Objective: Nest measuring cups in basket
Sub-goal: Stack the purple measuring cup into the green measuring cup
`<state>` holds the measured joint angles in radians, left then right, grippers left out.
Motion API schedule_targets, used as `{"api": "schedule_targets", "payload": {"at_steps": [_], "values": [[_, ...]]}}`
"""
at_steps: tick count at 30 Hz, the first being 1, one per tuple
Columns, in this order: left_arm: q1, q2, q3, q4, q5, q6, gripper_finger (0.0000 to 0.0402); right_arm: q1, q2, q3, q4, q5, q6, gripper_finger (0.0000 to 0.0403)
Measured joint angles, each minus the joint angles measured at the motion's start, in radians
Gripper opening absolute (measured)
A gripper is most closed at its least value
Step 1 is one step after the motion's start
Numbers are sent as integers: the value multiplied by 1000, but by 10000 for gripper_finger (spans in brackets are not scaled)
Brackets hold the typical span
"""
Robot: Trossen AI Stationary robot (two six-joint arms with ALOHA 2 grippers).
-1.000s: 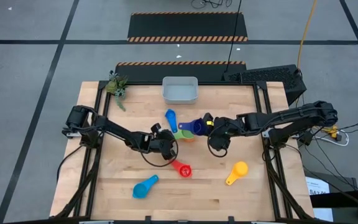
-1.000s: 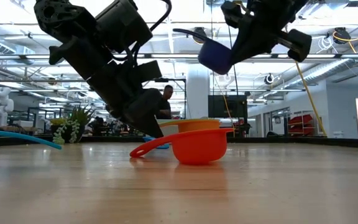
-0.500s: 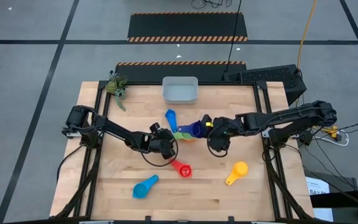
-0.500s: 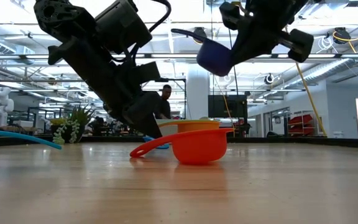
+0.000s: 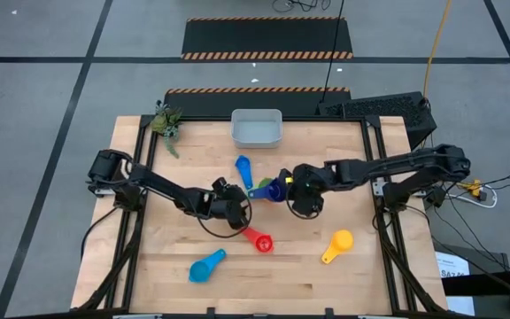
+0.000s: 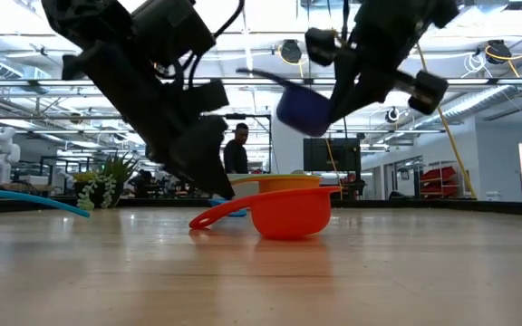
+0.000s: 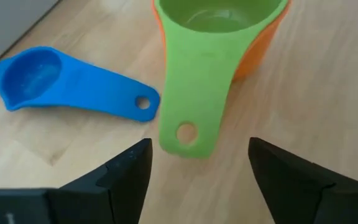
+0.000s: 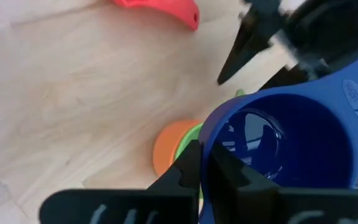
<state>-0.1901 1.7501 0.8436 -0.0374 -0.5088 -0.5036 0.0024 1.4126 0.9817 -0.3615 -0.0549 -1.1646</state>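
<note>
We see the green cup [image 7: 213, 37] nested in the orange cup [image 7: 263, 50] at mid-counter, the left end effector [image 7: 197, 165] spread just beside its handle. The right end effector [image 8: 207, 165] pinches the navy cup [image 8: 278, 155] above them; the basket [image 5: 256, 128] sits at the far edge.

One camera hangs high above and looks straight down on the whole bench [image 5: 175, 266] and both arms, while a second sits at bench-top level, facing across the wood into the room behind. Each wrist camera looks past its own dark claw from close range, and both share the green cup [image 7: 213, 37] nested in the orange cup [image 8: 169, 146], also seen in the high and low views.
</note>
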Motion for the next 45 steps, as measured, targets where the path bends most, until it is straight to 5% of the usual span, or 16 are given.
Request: {"api": "schedule_targets", "payload": {"at_steps": [10,18,45], "values": [[-67,-207,-2,-317,-138,-248,241,-111,64,9,27,-185,-62,0],[-141,-240,0,-341,-248,-269,225,-147,132,54,30,-239,-88,0],[-147,-240,0,-380,-255,-310,223,-169,207,55,65,-285,-159,24]]}}
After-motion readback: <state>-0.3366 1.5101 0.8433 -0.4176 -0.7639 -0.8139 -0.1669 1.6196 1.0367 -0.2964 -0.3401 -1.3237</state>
